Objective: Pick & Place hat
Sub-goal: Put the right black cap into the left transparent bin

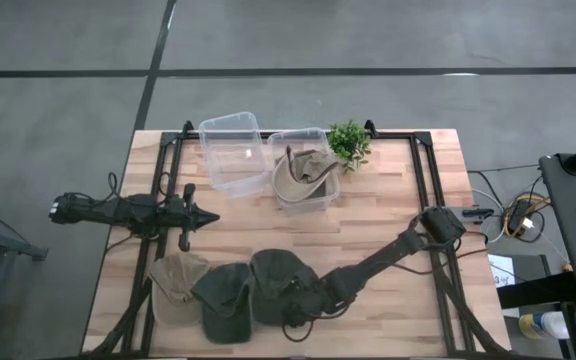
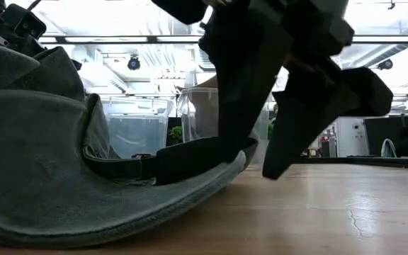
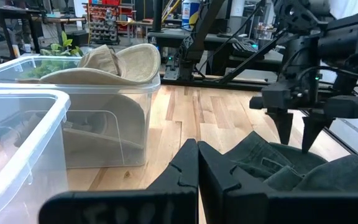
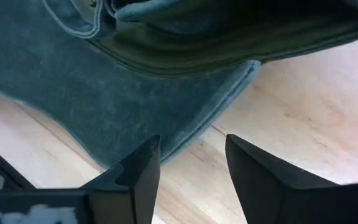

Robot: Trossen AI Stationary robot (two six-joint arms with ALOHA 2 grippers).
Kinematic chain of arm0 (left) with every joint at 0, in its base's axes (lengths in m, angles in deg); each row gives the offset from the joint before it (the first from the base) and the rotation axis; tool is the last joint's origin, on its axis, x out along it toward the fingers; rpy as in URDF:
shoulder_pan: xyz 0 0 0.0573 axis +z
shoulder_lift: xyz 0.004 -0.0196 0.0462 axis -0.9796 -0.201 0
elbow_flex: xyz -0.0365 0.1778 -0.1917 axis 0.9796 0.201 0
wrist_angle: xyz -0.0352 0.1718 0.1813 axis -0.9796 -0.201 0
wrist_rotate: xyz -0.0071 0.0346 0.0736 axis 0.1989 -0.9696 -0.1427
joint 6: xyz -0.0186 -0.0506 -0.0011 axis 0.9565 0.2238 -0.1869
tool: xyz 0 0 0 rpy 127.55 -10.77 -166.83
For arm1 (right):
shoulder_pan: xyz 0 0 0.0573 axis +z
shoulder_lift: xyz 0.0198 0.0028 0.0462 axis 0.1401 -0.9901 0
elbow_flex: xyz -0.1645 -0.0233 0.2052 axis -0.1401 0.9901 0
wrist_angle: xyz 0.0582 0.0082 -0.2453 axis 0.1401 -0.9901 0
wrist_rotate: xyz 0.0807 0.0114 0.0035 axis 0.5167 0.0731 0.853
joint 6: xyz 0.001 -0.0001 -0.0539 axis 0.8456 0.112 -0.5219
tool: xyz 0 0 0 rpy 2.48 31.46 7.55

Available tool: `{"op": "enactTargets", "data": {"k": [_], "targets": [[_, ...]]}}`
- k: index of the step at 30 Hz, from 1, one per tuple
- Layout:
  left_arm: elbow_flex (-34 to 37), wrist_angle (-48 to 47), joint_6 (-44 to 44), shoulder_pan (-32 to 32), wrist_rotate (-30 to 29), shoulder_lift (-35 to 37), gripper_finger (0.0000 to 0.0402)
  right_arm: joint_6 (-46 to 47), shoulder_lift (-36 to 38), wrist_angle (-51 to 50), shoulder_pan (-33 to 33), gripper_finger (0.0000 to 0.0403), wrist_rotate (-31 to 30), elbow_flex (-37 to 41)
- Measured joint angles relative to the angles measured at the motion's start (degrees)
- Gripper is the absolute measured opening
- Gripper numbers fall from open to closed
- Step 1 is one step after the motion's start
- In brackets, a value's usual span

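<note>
Three hats lie in a row near the table's near edge: a tan one (image 1: 176, 285) and two dark green ones (image 1: 226, 300) (image 1: 276, 280). My right gripper (image 1: 295, 315) is open and low over the rightmost dark green hat (image 4: 135, 93). One finger stands over its brim edge (image 4: 229, 87) and the other over bare wood. The low view shows this hat (image 2: 48, 177) flat on the table, with my right gripper (image 2: 250, 166) at its rim. My left gripper (image 1: 206, 215) is shut and hovers at the table's left, touching nothing. My right gripper comes down from above at the dark green hat's brim edge (image 2: 225, 166), its open fingers on either side of that edge. One finger (image 2: 232, 113) reaches down to the rim. I cannot tell whether it touches the cloth. The hat lies flat on the table.
Two clear plastic containers stand at the far side: an empty one (image 1: 233, 150) and one (image 1: 303, 185) holding a tan hat (image 3: 114, 62). A small green plant (image 1: 348, 142) stands beside them. Bare wood (image 1: 368, 215) lies between the containers and the hats.
</note>
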Motion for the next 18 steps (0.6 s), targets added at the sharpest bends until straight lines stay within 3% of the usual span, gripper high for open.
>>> {"op": "enactTargets", "data": {"k": [6,10,16,18], "targets": [[-0.02,0.02,-0.01,0.02,0.01,0.00,0.0000,-0.72,-0.02,12.56,-0.05,0.0147,-0.78,5.08],[-0.02,0.02,-0.02,0.00,0.02,0.02,0.0000,-3.71,-0.02,15.13,-0.32,0.0123,-2.82,5.94],[-0.02,0.02,0.00,0.02,0.00,0.00,0.0000,-4.89,0.16,15.62,-0.41,0.0032,-5.62,6.03],[-0.02,0.00,-0.02,0.00,0.02,0.00,0.0000,-6.18,0.31,15.65,-0.65,0.0020,-5.78,5.96]]}}
